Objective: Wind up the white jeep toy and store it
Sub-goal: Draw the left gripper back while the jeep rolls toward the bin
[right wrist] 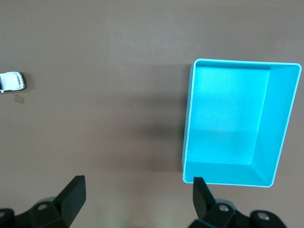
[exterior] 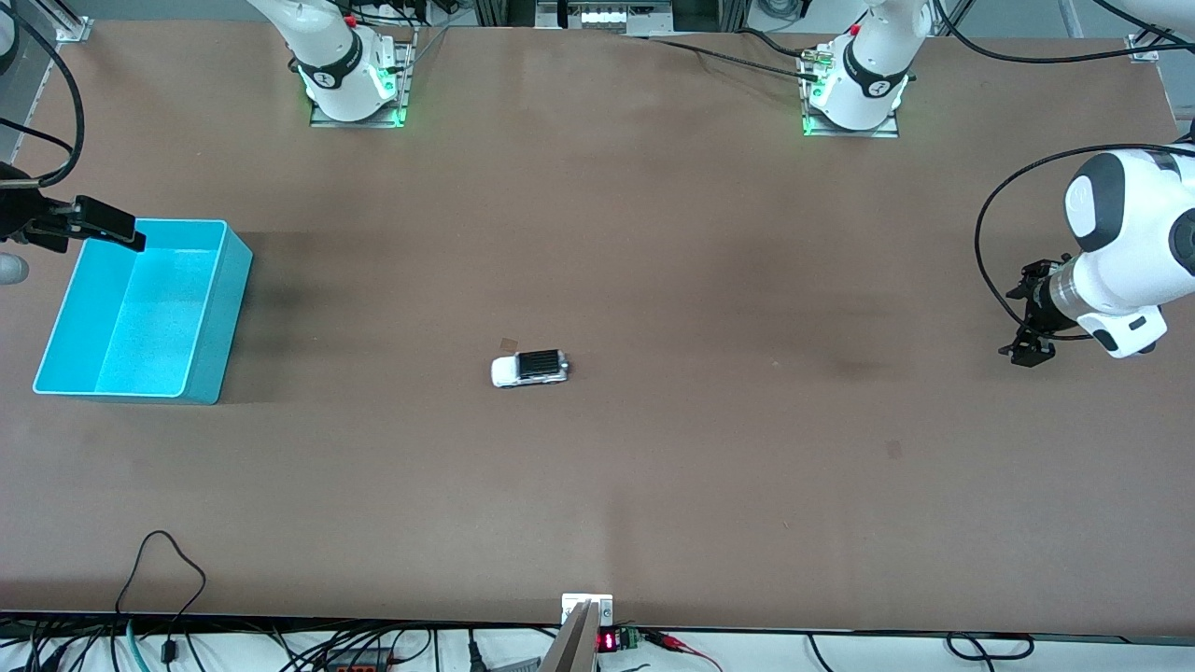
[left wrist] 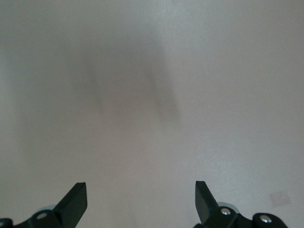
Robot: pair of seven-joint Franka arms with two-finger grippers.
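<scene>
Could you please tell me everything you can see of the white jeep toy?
The white jeep toy is a tiny boxy car with a white body, a black roof panel and dark windows. It stands upright on its wheels near the middle of the brown table, lengthwise along it, well apart from the cyan bin. Nothing touches it but the tabletop.

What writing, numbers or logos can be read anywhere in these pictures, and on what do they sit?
No text can be read for certain.
Small display at the table edge nearest the front camera: red glowing digits, too small to read.
Dark band near the left arm's base: a round white mark, too small to read.
Dark band near the right arm's base: the same, unreadable.
White jeep toy and cyan bin: no lettering visible.
</scene>
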